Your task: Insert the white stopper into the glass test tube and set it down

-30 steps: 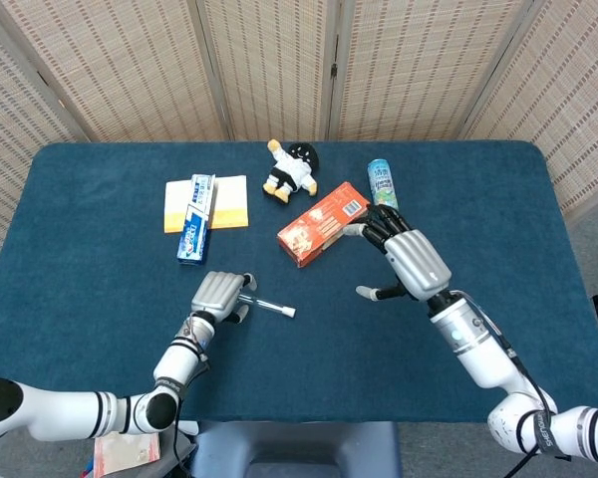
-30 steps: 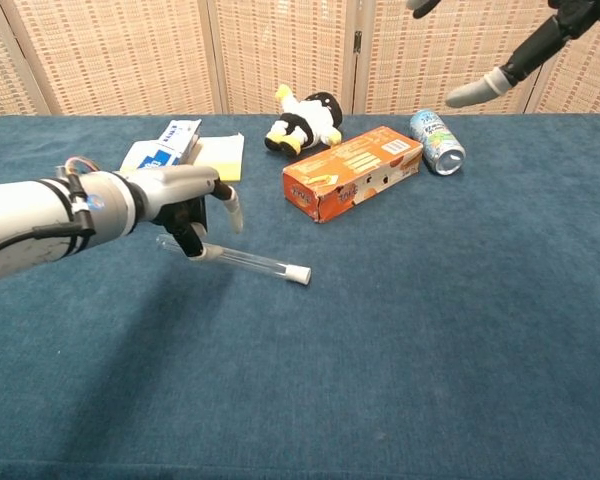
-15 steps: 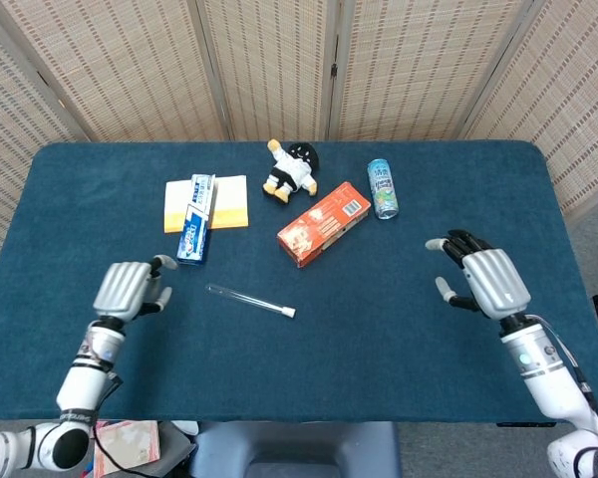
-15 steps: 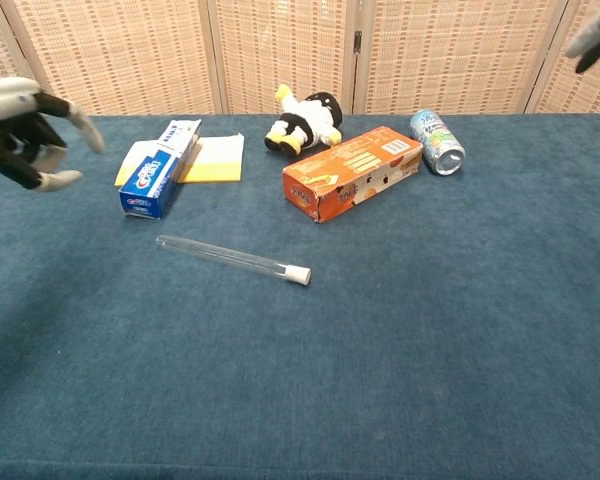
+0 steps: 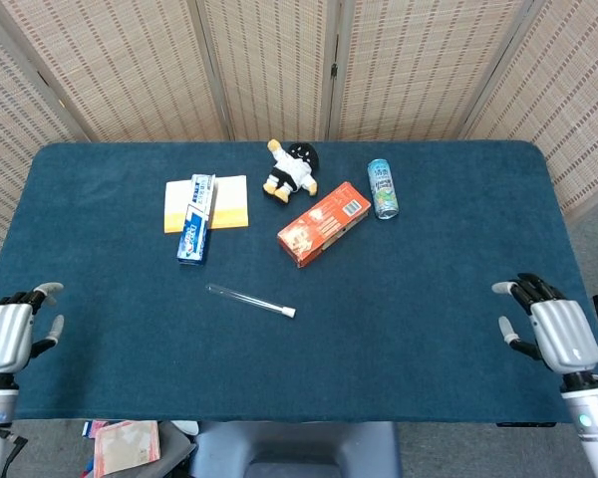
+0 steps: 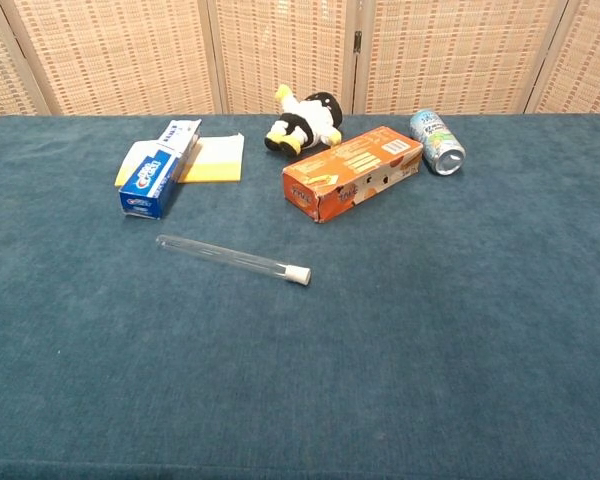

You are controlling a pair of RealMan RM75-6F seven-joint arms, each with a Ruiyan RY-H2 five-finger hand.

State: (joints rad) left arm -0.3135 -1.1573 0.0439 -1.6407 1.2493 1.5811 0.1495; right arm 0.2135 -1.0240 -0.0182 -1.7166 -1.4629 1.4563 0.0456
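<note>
Table covered edge to edge in dark blue cloth, standing before woven folding screens. Near its middle lies a glass test tube, flat on the cloth, with a white stopper seated in the end nearer the robot's right. Behind it, toward the far edge: a blue toothpaste box resting partly on a yellow pad; a small black-and-white plush figure lying on its side; an orange carton lying flat and set at an angle; and a drink can on its side, just beside the carton's far end.
</note>
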